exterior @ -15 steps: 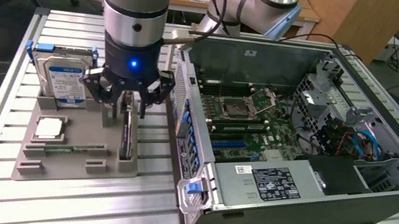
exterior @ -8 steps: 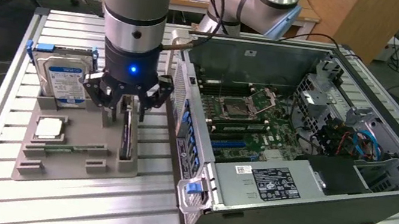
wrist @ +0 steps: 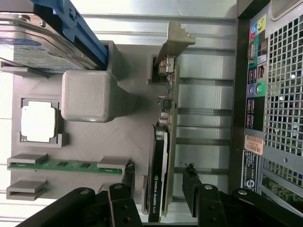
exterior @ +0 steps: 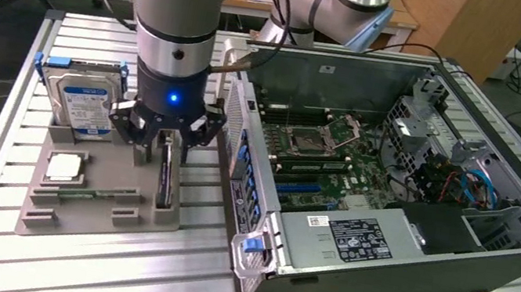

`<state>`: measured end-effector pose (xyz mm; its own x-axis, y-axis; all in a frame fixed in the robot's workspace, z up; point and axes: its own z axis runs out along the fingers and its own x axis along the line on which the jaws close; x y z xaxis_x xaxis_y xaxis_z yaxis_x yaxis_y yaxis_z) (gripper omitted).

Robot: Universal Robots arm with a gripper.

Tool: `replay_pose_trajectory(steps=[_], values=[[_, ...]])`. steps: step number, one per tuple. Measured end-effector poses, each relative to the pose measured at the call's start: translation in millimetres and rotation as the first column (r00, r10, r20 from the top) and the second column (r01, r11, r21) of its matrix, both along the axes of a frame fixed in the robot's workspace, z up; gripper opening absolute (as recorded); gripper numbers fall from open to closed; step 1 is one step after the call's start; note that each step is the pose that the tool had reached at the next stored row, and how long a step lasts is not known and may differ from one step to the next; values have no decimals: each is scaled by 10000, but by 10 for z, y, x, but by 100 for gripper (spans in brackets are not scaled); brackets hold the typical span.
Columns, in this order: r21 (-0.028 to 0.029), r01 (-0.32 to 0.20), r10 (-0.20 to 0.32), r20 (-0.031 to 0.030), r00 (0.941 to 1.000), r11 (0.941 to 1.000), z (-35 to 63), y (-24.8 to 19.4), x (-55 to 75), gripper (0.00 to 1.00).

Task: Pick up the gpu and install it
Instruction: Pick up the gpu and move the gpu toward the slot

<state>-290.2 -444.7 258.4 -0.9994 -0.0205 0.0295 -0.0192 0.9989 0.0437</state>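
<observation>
With the claw point(exterior: 165, 149) spread wide either side of the graphics card point(wrist: 165, 142), upright in the grey holder point(exterior: 100, 167) beside the computer case point(exterior: 376, 280), best to centre squarely and pinch clear of the fan.

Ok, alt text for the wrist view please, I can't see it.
The open gripper straddles the gpu, which stands on edge in a grey tray, a finger on each side. The tray also holds a hard drive, a cpu and a memory stick; the pc case stands alongside.
</observation>
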Motion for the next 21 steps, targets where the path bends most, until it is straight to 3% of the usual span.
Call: replay_pose_trajectory(steps=[3,5,7,17,21], values=[[-11,0,0,-6,10000,10000,-51,5,0,53],[-76,0,0,-4,10000,10000,-73,32,0,53],[-96,-1,1,-3,10000,10000,-95,45,1,53],[-114,2,-2,-17,10000,9999,-212,66,0,53],[-116,8,-8,-66,10000,9999,-247,114,0,53]])
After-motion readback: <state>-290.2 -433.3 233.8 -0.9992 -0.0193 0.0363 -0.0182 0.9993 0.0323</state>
